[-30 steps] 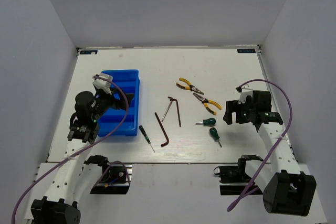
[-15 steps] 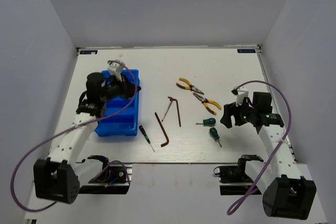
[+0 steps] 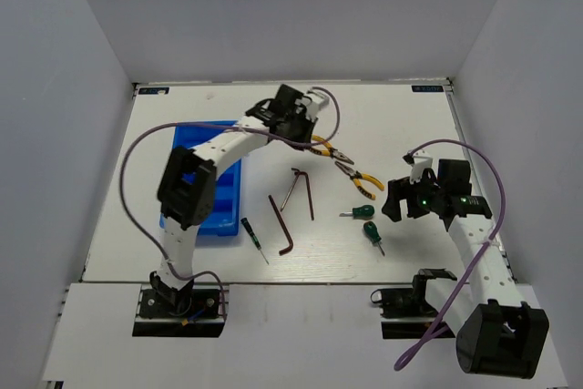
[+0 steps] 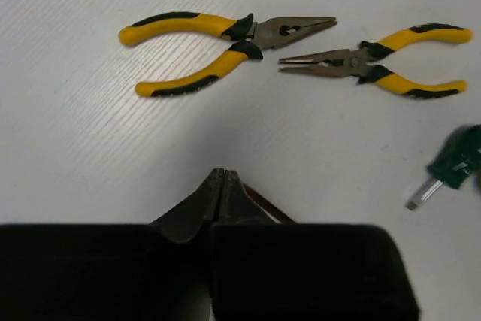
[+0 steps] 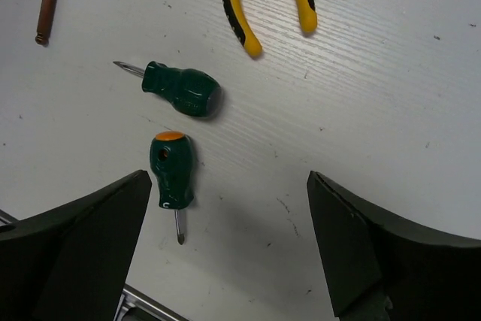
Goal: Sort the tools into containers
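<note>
The tools lie loose on the white table [image 3: 410, 125], to the right of the blue tray [image 3: 235, 170] that sits on my left side. Two yellow-handled pliers [image 3: 328, 148] [image 3: 358, 179] rest nose to nose near the middle. Nearer my bases lie the dark hex keys [image 3: 284, 225] [image 3: 305, 190], with the thin green-handled screwdriver [image 3: 253, 239] between them and the tray.

My left gripper [image 4: 223, 177] reaches out past the far end of the tray and hangs close above the first pair of pliers [image 4: 218, 43]. Its fingers are pressed together with nothing between them. A brown stretch of hex key [image 4: 267, 204] shows just beside their tips.

My right gripper [image 5: 225, 178] hovers to the right of the two stubby green screwdrivers [image 5: 184, 89] [image 5: 171, 171], its fingers spread wide apart. One stubby screwdriver lies just beside the other, and they do not touch. One points toward the hex keys and the other back toward my base. The handles of the second pair of pliers [image 5: 263, 5] show just beyond them.
</note>
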Controlling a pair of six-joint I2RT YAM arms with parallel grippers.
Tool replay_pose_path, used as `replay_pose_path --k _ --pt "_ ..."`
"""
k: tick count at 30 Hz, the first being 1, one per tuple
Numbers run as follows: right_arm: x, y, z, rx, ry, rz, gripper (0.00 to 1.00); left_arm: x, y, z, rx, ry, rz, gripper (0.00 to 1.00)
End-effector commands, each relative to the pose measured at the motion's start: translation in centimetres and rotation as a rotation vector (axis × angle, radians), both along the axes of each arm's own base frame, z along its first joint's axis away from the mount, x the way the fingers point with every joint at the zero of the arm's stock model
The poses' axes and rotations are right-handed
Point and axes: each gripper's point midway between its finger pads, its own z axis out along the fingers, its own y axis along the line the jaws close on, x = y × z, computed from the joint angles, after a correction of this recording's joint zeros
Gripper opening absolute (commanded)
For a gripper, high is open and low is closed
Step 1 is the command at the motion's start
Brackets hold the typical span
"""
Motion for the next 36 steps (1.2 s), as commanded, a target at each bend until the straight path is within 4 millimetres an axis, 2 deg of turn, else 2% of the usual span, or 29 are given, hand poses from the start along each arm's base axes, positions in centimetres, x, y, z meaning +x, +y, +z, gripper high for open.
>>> replay_pose_path --k 1,2,3,4,6,8,9,11,12,21,22,23,27,28,30,31,36 --pt "0.5 0.3 1.8 0.014 -0.047 0.018 0.91 0.9 0.4 -0.5 0.199 -0.058 -0.103 0.13" --pt "0.6 0.5 2.0 0.018 -0.059 0.032 0.91 1.2 0.0 -0.6 0.228 -0.085 -0.133 0.21" --pt "0.5 0.7 2.2 0.03 -0.061 0.045 0.91 1.6 -1.2 0.3 0.222 -0.125 -0.162 0.28" --pt "0.4 1.0 2.4 0.038 -0.063 0.055 0.91 1.9 -1.3 0.1 0.232 -0.138 -0.178 0.4" --pt "0.1 1.2 2.4 0.045 -0.063 0.07 0.87 1.8 -3.0 -0.3 0.237 -0.183 -0.249 0.49" --pt "-0.1 1.7 2.7 0.071 -0.074 0.103 0.63 1.9 -3.5 -0.8 0.255 -0.219 -0.294 0.56" --pt "-0.5 2.4 2.9 0.1 -0.074 0.141 0.47 2.2 -3.7 -1.5 0.264 -0.224 -0.306 0.56" --pt "-0.9 2.7 2.9 0.109 -0.068 0.166 0.36 2.4 -4.2 -1.9 0.289 -0.249 -0.337 0.56" --pt "-1.0 2.9 3.1 0.118 -0.072 0.184 0.32 2.7 -4.1 -2.9 0.309 -0.246 -0.344 0.56" --pt "-1.0 3.0 3.1 0.121 -0.064 0.188 0.3 3.2 -6.5 -6.4 0.378 -0.305 -0.44 0.59" --pt "-1.1 3.0 3.2 0.123 -0.064 0.19 0.3 3.5 -6.7 -5.8 0.37 -0.319 -0.436 0.59" --pt "-1.1 3.0 3.1 0.123 -0.062 0.192 0.3 3.6 -6.8 -6.2 0.372 -0.315 -0.437 0.62" --pt "-1.3 3.3 3.3 0.136 -0.063 0.203 0.3 4.1 -6.9 -6.7 0.382 -0.326 -0.436 0.64" --pt "-1.2 3.3 3.2 0.139 -0.054 0.205 0.3 4.3 -7.1 -6.2 0.377 -0.336 -0.433 0.66" --pt "-1.4 3.3 3.3 0.137 -0.059 0.203 0.3 4.4 -7.2 -7.3 0.383 -0.326 -0.436 0.67" --pt "-1.3 3.3 3.3 0.137 -0.062 0.203 0.3 4.6 -7.4 -6.9 0.377 -0.336 -0.433 0.67" --pt "-1.4 3.3 3.3 0.134 -0.06 0.204 0.3 3.6 -7.3 -9.8 0.384 -0.267 -0.472 0.65"
